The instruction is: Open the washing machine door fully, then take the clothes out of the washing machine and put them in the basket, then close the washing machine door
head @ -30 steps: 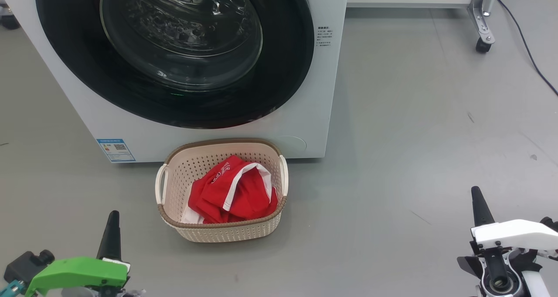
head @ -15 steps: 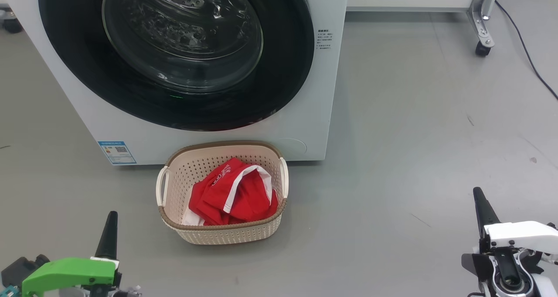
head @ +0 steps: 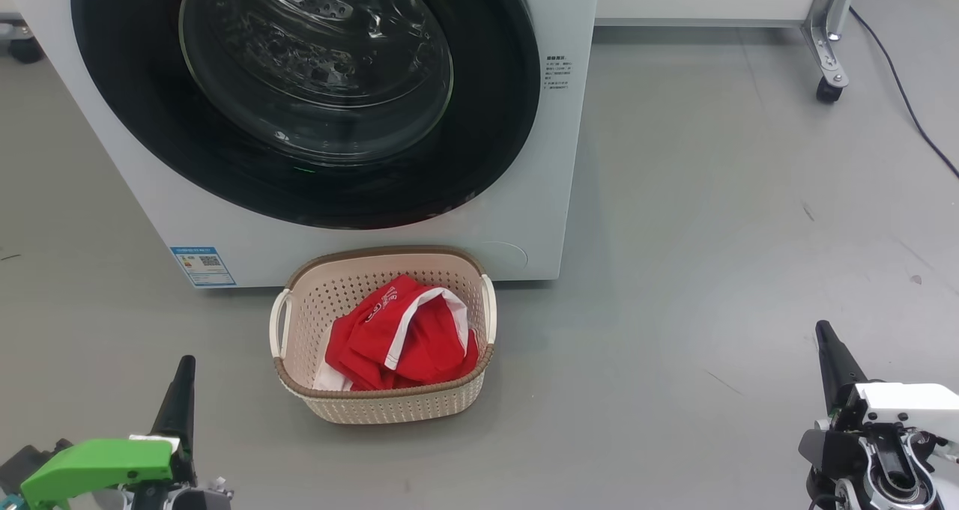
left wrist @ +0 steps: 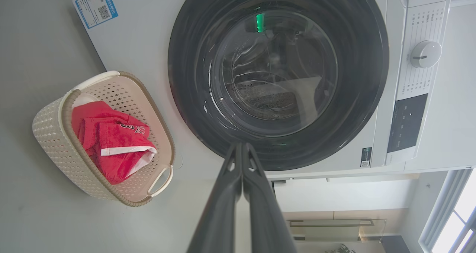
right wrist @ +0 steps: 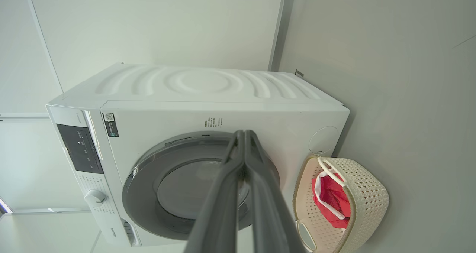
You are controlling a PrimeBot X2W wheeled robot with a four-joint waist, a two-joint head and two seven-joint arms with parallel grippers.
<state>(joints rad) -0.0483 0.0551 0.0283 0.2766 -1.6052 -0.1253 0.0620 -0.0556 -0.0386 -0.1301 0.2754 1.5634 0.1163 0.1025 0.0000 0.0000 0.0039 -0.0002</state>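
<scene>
In the head view, the washing machine (head: 558,158) stands on the grey floor (head: 712,233), and the washing machine door (head: 315,68) sits closed flat against its front, the drum visible through the glass. A blue label (head: 202,266) is stuck low on the machine's front, toward its left corner. The basket (head: 389,405) sits on the floor just in front of the machine, below the door, with its far rim nearly at the machine's base. The clothes (head: 404,338) lie bunched inside it, red with a white band showing. The left gripper (head: 182,375) hangs well in front of the machine on the left and holds nothing, its fingers pressed together. The right gripper (head: 826,338) is well in front of the machine and off to its right, likewise clenched and empty.

In the left wrist view, the two dark fingers meet at their tips in front of the door's lower rim. The basket with the clothes sits against the machine's base, and a control knob (left wrist: 425,54) shows on the machine's top panel.

In the right wrist view, the fingers are closed tip to tip, pointing at the machine's front above the door, with the basket at the machine's foot.
</scene>
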